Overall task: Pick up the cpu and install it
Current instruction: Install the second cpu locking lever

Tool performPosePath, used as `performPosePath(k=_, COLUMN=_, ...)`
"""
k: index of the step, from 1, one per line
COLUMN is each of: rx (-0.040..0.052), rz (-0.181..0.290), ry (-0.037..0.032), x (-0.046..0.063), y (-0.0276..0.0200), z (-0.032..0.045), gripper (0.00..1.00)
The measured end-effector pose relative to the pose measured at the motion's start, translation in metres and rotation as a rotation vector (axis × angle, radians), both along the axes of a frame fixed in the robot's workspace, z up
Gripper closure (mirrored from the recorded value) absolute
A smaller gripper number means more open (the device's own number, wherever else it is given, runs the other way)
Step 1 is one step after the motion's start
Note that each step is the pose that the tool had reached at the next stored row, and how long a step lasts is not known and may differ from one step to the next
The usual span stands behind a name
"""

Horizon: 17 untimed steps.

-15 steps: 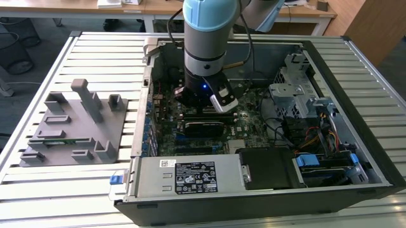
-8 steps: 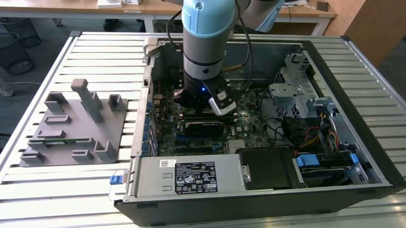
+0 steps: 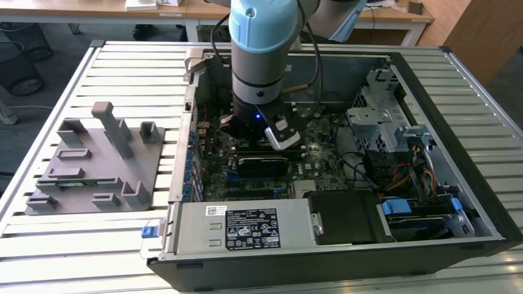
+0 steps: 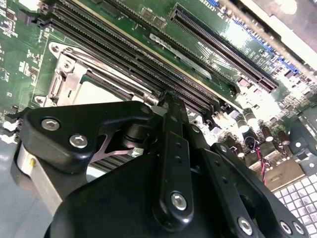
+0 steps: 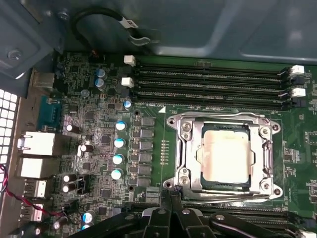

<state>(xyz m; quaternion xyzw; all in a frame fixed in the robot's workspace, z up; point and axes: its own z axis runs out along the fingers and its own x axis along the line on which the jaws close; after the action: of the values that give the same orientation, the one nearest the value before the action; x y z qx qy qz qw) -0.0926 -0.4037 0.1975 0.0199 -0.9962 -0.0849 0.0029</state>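
I see the cpu (image 5: 227, 154), a flat square chip with a pale metal top, seated in its silver steel socket frame (image 5: 184, 148) on the green motherboard (image 5: 148, 163). My black gripper (image 4: 168, 106) hovers beside it, fingers clenched together, grasping nothing.

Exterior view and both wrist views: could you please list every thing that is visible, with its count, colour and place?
computer case: one, black, open, on the slatted table
table: one, pale slats, under case and fixture
motherboard: one, green, inside the case
cpu: one, silver-grey top, lying in the metal socket frame on the motherboard
memory slots: several, black, in a row beside the socket
power supply: one, grey with a label, at the case's near edge
drive cage: one, grey metal, at the exterior view's right inside the case
fixture: one, grey, on the table at the exterior view's left
arm: one, light blue and grey, reaching down into the case
gripper: one, black, just above the motherboard beside the socket
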Motion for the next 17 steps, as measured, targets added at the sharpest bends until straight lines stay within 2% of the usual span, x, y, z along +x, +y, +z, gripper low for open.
performPosePath(k=3, rx=0.0023, rz=0.0, ry=0.0003, x=-0.0002, y=-0.0001, z=-0.0007, gripper=0.89)
performPosePath(k=6, rx=0.0094, rz=0.0, ry=0.0001, x=-0.0005, y=0.0, z=-0.0007, gripper=0.89)
performPosePath(k=11, rx=0.0105, rz=0.0, ry=0.0, x=-0.0006, y=-0.0005, z=0.0033, gripper=0.89)
performPosePath(k=17, rx=0.0277, rz=0.0, ry=0.0001, x=-0.0006, y=-0.0082, z=0.0034, gripper=0.89)
